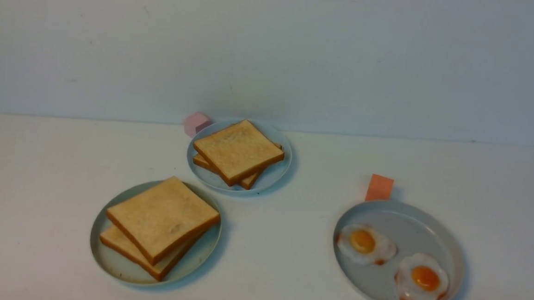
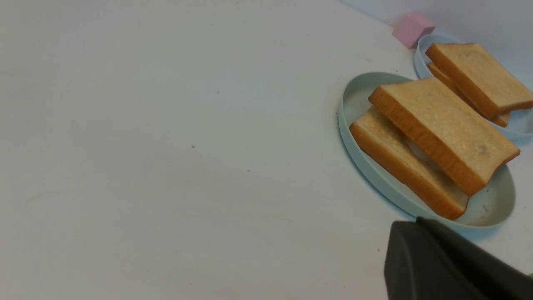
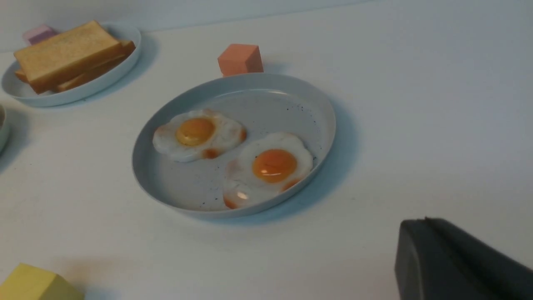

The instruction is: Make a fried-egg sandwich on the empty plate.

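Only a dark corner of each gripper enters its own wrist view, the left gripper (image 2: 454, 262) low beside the mint-green plate (image 2: 354, 137) and the right gripper (image 3: 458, 262) near the grey plate (image 3: 291, 96); both pairs of jaws are clenched shut, and neither arm appears in the front view. Nearest the left gripper, the mint-green plate carries the fried-egg sandwich (image 2: 441, 133): two toast slices stacked slightly askew, with a sliver of white, probably an egg, showing in the gap between them. Just behind it, a smaller pale-blue plate (image 2: 420, 58) holds two more toast slices (image 2: 479, 77), and a pink block (image 2: 412, 28) sits at its far edge. Well apart to the robot's right, the grey plate contains two fried eggs, one (image 3: 198, 135) farther back and one (image 3: 268, 166) nearer, lying close together; an orange block (image 3: 240, 59) stands just behind its rim. A yellow block (image 3: 33, 285) rests on the counter (image 3: 416, 104) nearby. Judged from this layout, assembly appears complete or nearly so; the next move probably calls only for keeping both arms clear without nudging the top slice.
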